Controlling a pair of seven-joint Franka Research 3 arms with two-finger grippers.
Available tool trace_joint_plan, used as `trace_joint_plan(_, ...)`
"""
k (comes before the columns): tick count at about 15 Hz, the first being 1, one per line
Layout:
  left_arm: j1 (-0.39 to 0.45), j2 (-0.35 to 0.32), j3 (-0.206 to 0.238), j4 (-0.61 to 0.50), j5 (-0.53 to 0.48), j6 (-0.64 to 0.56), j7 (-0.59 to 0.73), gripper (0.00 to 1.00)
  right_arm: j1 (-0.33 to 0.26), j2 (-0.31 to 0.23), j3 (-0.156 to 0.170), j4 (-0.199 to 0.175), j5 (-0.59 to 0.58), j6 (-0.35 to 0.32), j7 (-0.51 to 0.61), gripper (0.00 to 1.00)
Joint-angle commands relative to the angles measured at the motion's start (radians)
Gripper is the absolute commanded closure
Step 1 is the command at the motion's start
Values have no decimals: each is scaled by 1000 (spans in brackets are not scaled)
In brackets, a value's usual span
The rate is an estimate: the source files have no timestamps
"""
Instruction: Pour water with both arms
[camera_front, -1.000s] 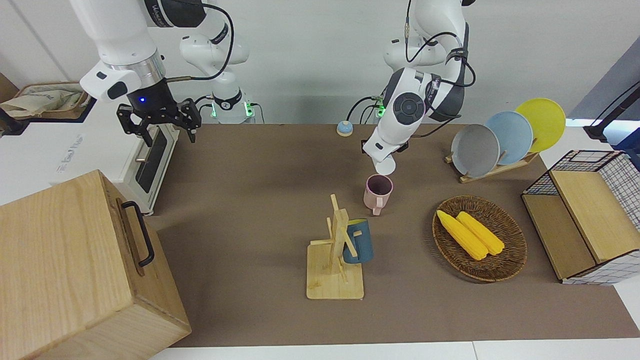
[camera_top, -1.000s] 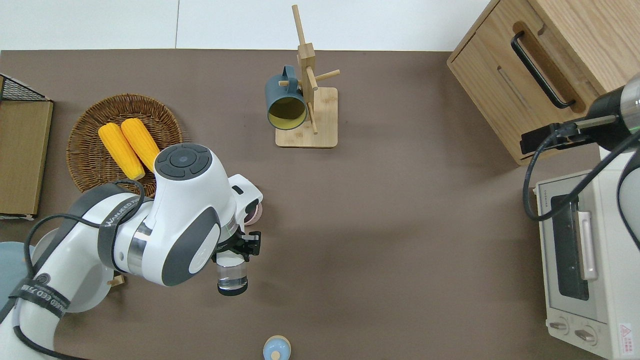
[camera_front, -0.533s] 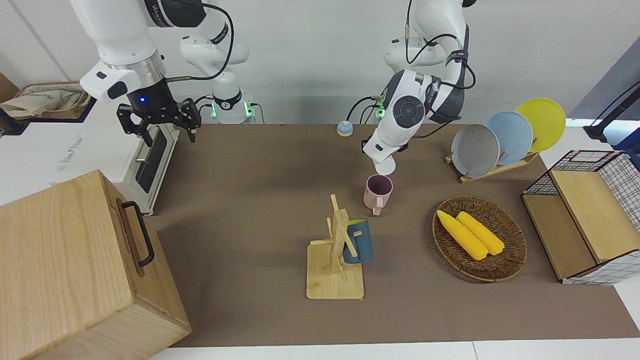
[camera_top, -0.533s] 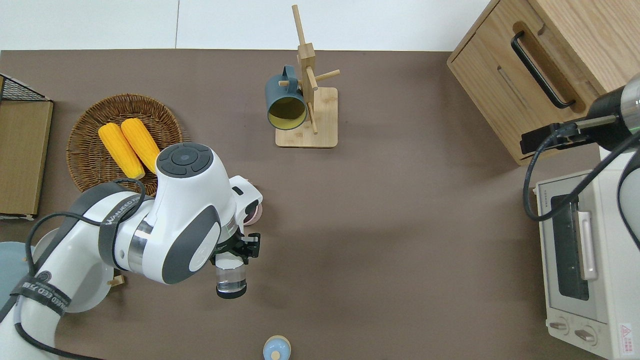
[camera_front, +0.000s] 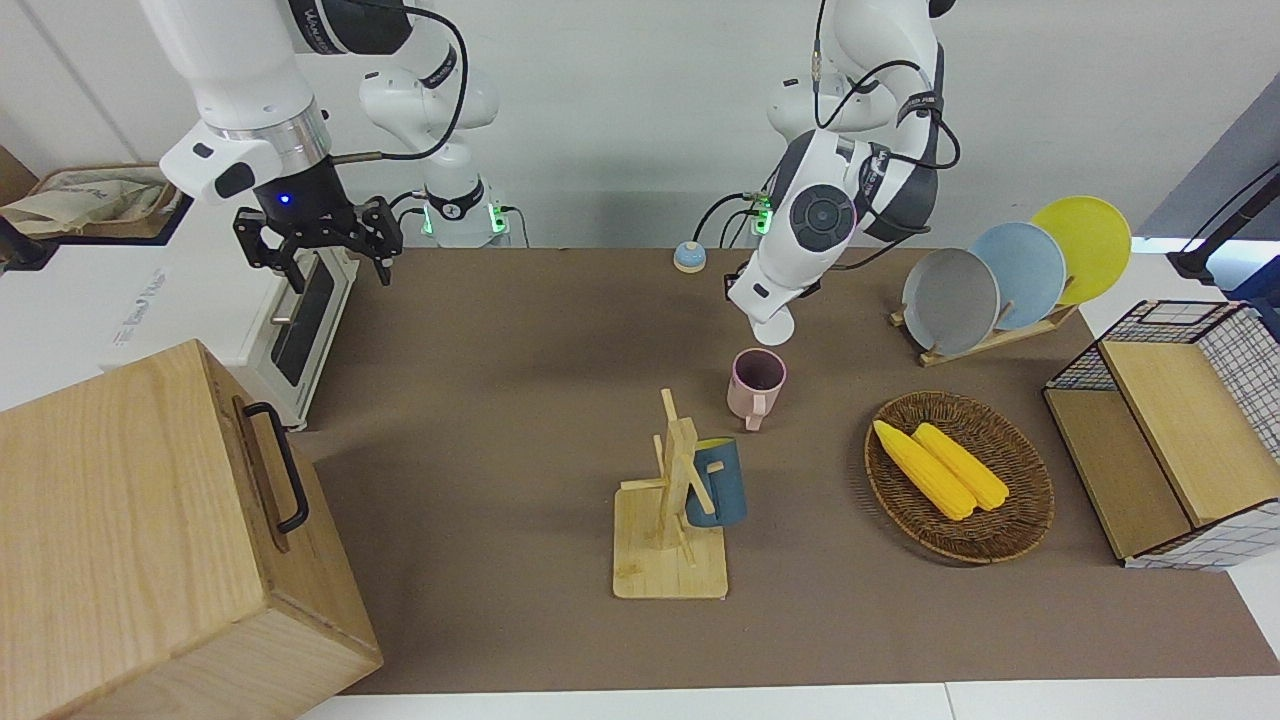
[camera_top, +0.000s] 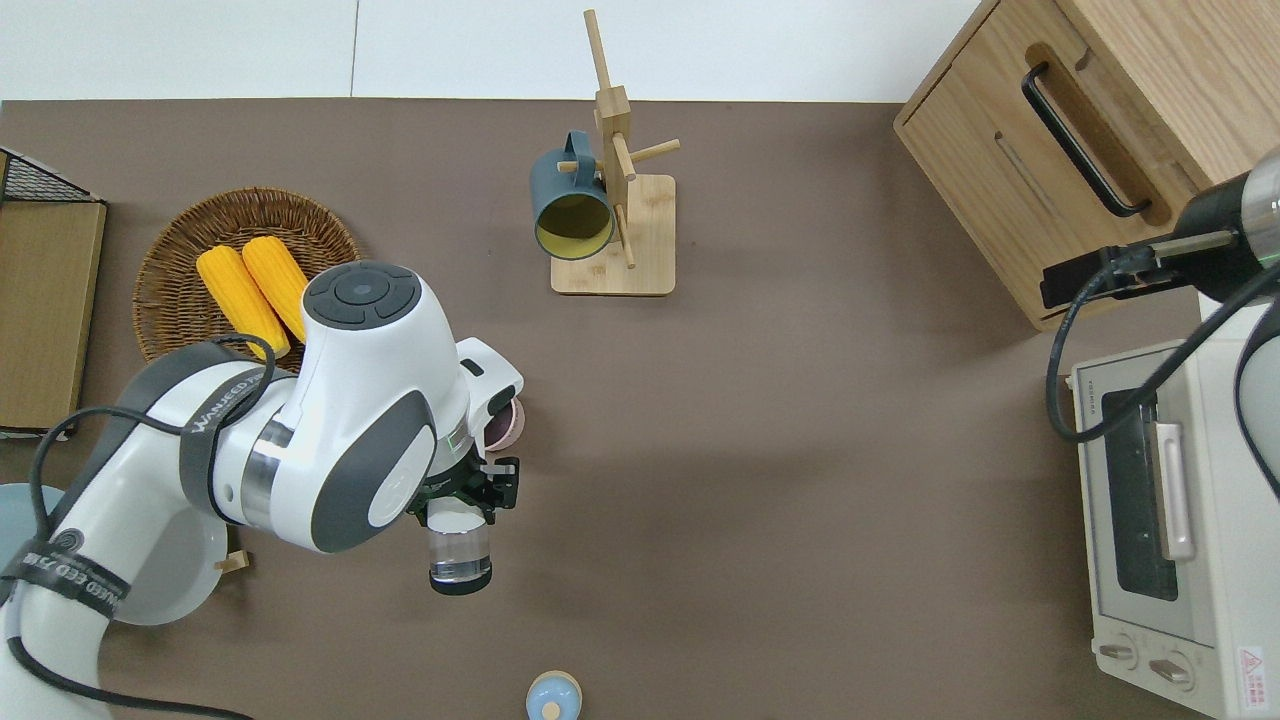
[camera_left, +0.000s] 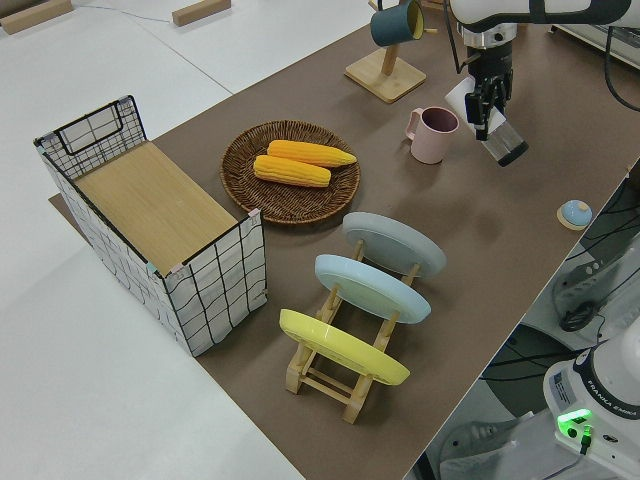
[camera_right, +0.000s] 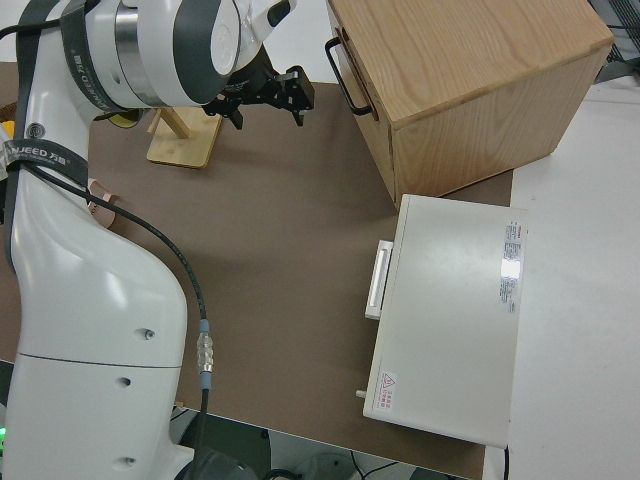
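Note:
My left gripper (camera_top: 466, 495) is shut on a white-and-clear container (camera_top: 460, 556), which lies tilted in the air with its mouth toward the pink mug (camera_front: 757, 383) and its base toward the robots. The overhead view puts the container over bare table just nearer to the robots than the mug (camera_top: 507, 424). In the left side view the container (camera_left: 503, 146) hangs beside the mug (camera_left: 433, 135), apart from it. I cannot make out any water in the container or the mug. My right gripper (camera_front: 318, 243) is open and its arm is parked.
A wooden mug stand (camera_front: 668, 520) holding a blue mug (camera_front: 718, 484) stands farther from the robots than the pink mug. Toward the left arm's end are a corn basket (camera_front: 1010, 530), a plate rack (camera_front: 985, 340) and a wire crate (camera_front: 1240, 400). A toaster oven (camera_top: 1150, 500) and wooden box (camera_front: 150, 540) stand at the other end.
The left arm's wrist has risen a little and carried the tilted container slightly up and away from the pink mug. The right arm has not moved.

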Motion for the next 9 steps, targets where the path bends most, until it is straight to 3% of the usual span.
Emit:
trace_joint_plan(1,-9,59,-3,59,22,-47,-36,1000,-18,-22,12,-27,7,2,-26,13)
trace_joint_plan(9,-10,85,-3,82,22,-47,-50,1000,-18,-22,12,-27,7,2,-26,13)
